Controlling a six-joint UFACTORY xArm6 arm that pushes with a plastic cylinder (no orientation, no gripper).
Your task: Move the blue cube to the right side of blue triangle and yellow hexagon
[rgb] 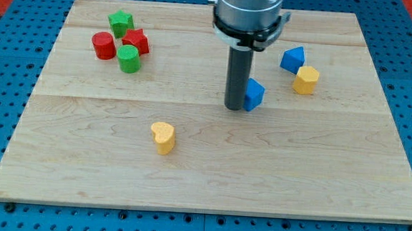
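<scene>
The blue cube (254,95) sits near the board's middle, right of centre. My tip (235,107) rests on the board directly at the cube's left side, touching or nearly touching it. The blue triangle (292,59) lies up and to the right of the cube. The yellow hexagon (306,79) sits just below and right of the triangle, close against it. The cube is to the left of both of them.
A yellow heart (163,136) lies below and left of centre. At the upper left cluster a green star (120,21), a red block (135,42), a red cylinder (103,45) and a green cylinder (128,58). The wooden board (208,194) lies on blue pegboard.
</scene>
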